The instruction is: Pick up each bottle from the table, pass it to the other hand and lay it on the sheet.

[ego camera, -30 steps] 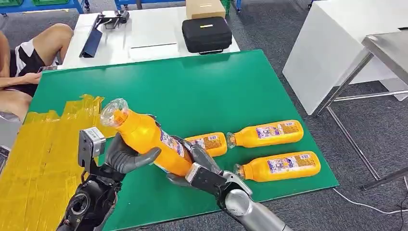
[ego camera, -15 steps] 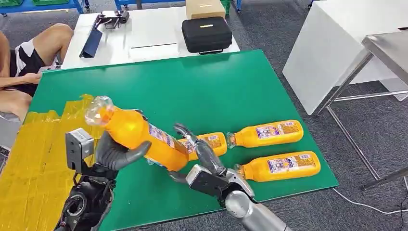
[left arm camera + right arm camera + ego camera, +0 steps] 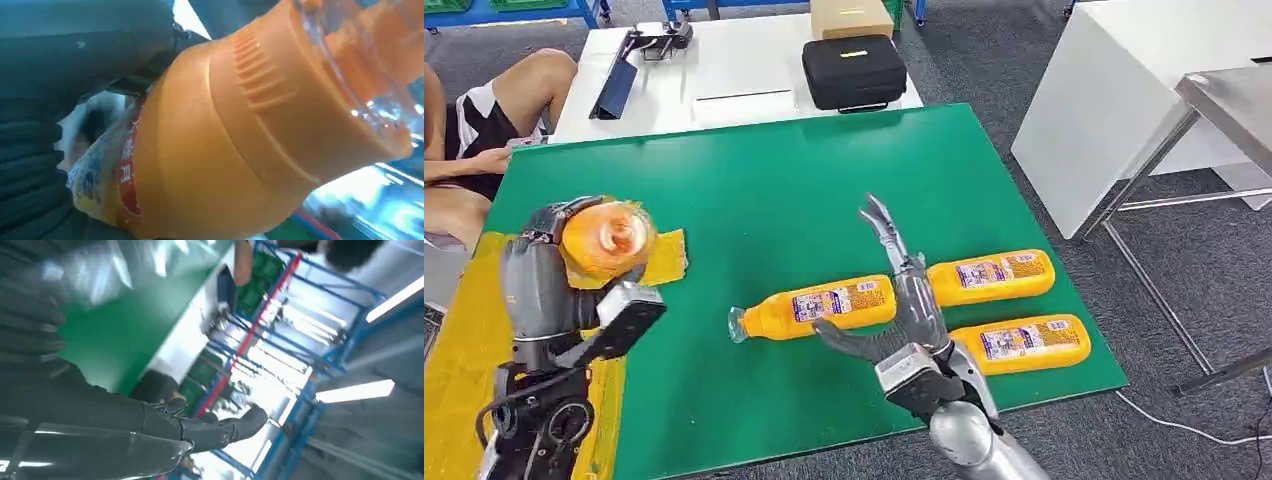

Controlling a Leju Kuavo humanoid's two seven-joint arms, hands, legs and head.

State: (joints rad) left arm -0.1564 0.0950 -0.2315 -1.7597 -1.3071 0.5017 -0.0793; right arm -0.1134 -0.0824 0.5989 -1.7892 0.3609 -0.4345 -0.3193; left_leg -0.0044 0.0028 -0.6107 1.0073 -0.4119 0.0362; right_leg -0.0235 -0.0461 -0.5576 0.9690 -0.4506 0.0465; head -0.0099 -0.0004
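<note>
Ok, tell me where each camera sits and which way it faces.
Head view: high on the body, looking down at the green table; left hand grips an orange bottle, right hand open.
Left wrist view: behind the left hand, against the same orange bottle.
Right wrist view: behind the right hand, facing blue racks past the table.

Head view: high, facing forward and down over the green worktop (image 3: pixel 824 180). Left wrist view: very close behind the left hand (image 3: pixel 539 285), against its bottle (image 3: pixel 240 150). Right wrist view: turned, behind the right hand (image 3: pixel 904 300), sharing worktop (image 3: pixel 120 335) and blue racks (image 3: pixel 280 340) beyond.
</note>
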